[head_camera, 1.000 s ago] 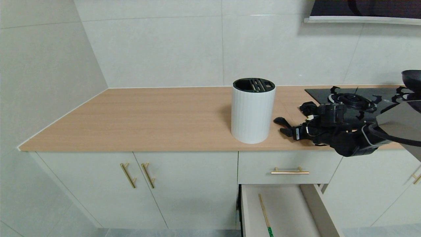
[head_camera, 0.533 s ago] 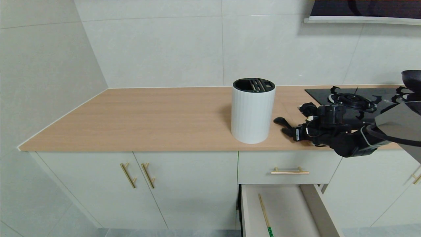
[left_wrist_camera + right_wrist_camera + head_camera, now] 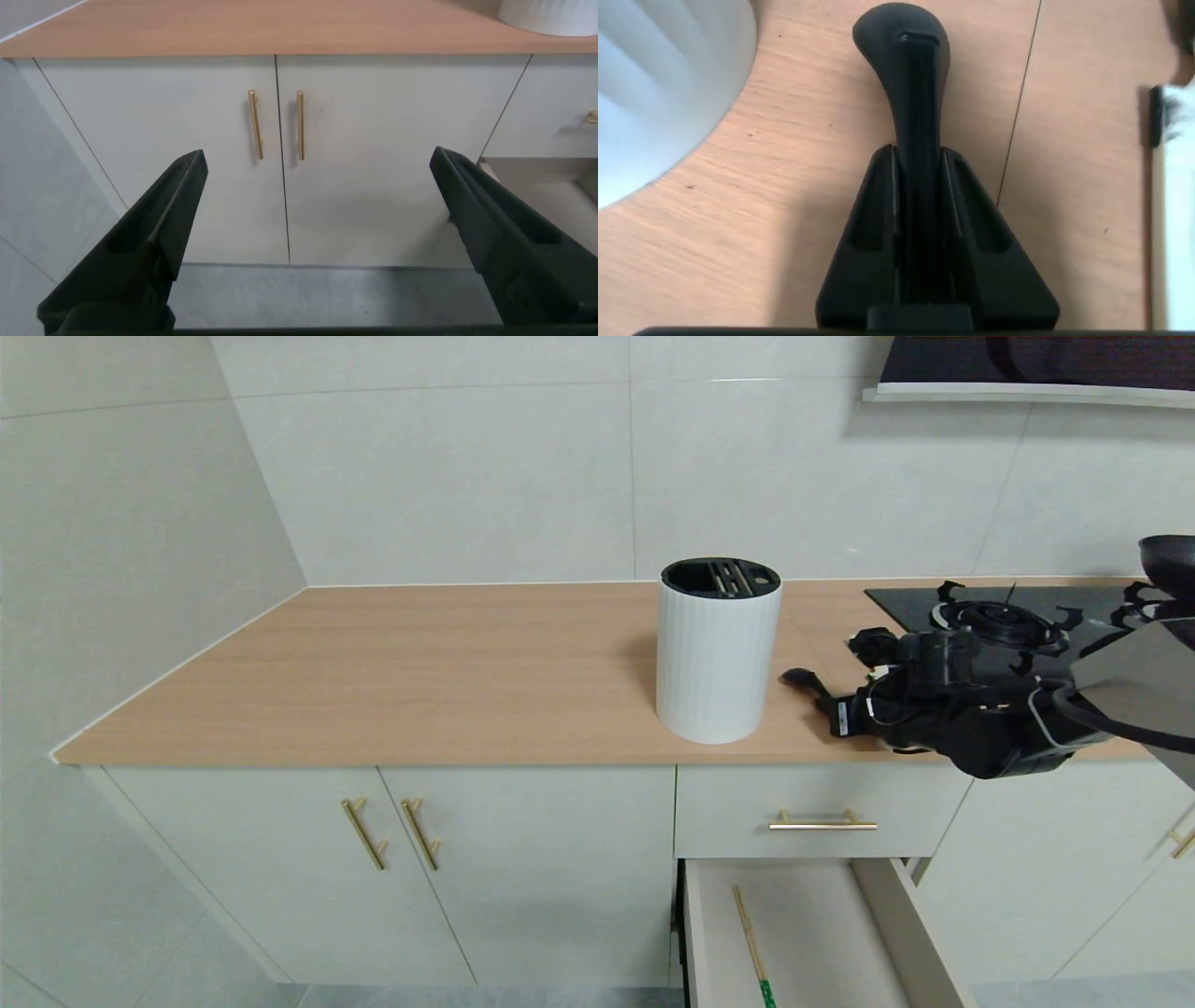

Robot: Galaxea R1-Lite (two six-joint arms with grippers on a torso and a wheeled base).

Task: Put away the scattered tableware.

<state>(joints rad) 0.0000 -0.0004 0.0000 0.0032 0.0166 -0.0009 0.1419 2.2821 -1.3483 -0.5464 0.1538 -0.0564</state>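
A white ribbed cylindrical holder [image 3: 717, 658] with a black slotted top stands on the wooden counter [image 3: 448, 663]; its base also shows in the right wrist view [image 3: 654, 84]. Just to its right, low over the counter, my right gripper [image 3: 827, 706] is shut on a black utensil handle [image 3: 798, 679]. The rounded bowl of the spoon [image 3: 901, 47] sticks out past the fingers toward the holder. The rest of that utensil is hidden. My left gripper [image 3: 318, 233] hangs open below counter height, facing the cabinet doors [image 3: 280, 159].
A black gas hob [image 3: 999, 616] lies on the counter behind the right arm, with a dark pan [image 3: 1172, 560] at the far right. Below the counter a drawer [image 3: 812, 933] stands pulled out, with a pair of chopsticks [image 3: 752, 943] lying inside.
My right gripper, with the black handle in it, has shifted slightly to the right, away from the holder. Nothing else has moved.
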